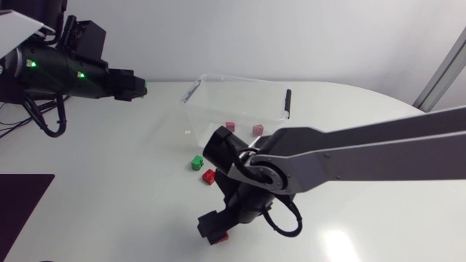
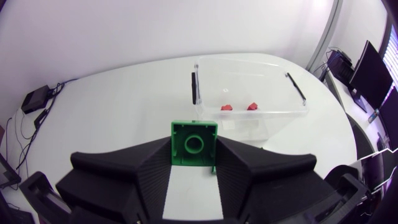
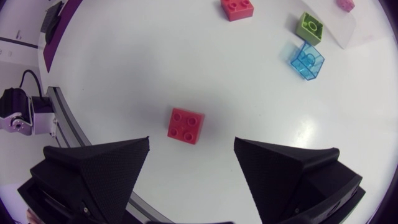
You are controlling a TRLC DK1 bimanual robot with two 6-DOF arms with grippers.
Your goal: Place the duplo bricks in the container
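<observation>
My left gripper (image 2: 194,163) is shut on a green duplo brick (image 2: 194,143), hollow underside facing the camera. It hangs above the table's far left (image 1: 135,88), short of the clear container (image 2: 249,87), where two reddish bricks (image 2: 227,107) (image 2: 252,106) lie. My right gripper (image 3: 191,149) is open and hovers low over a red brick (image 3: 186,125) on the table near the front edge (image 1: 220,236). Past it lie another red brick (image 3: 237,7), a light green brick (image 3: 310,27) and a clear blue brick (image 3: 307,60).
The clear container (image 1: 240,102) stands at the table's middle back, with black handle clips on its rim. A green brick (image 1: 196,163) and a red brick (image 1: 209,176) lie in front of it. My right arm (image 1: 349,153) crosses the table from the right.
</observation>
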